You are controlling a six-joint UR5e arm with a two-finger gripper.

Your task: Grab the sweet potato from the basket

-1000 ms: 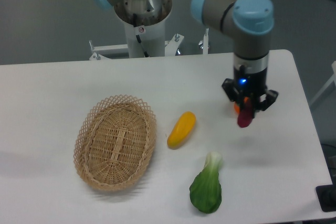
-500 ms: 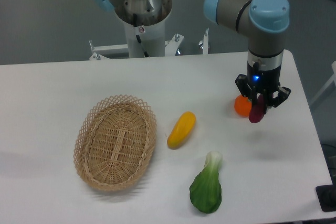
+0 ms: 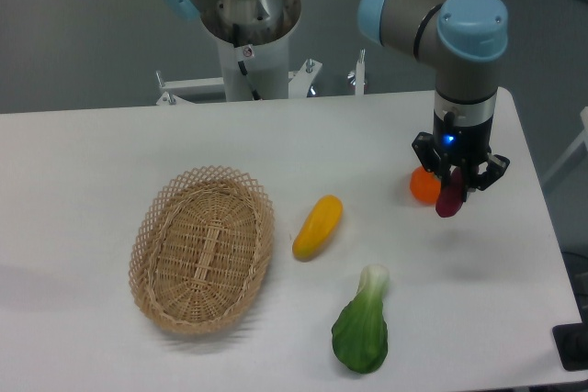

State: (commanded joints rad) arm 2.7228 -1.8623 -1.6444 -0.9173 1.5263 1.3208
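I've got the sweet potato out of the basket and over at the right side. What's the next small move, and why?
Probably lower the gripper straight down a little. It is shut on the sweet potato, which hangs above the table just right of the orange fruit, far from the empty basket. The tabletop just right of the fruit is bare, so easing down before any release should avoid a drop.

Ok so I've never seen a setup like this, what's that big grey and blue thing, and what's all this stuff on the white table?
That is a robot arm, seen from one fixed camera facing the table from the front and above. At its lower end is a two-finger gripper, shut on a small purple sweet potato and holding it above the table on the right side. Just beside it sits a round orange fruit. Further left lie a yellow vegetable, a green leafy vegetable and an oval wicker basket with nothing in it.
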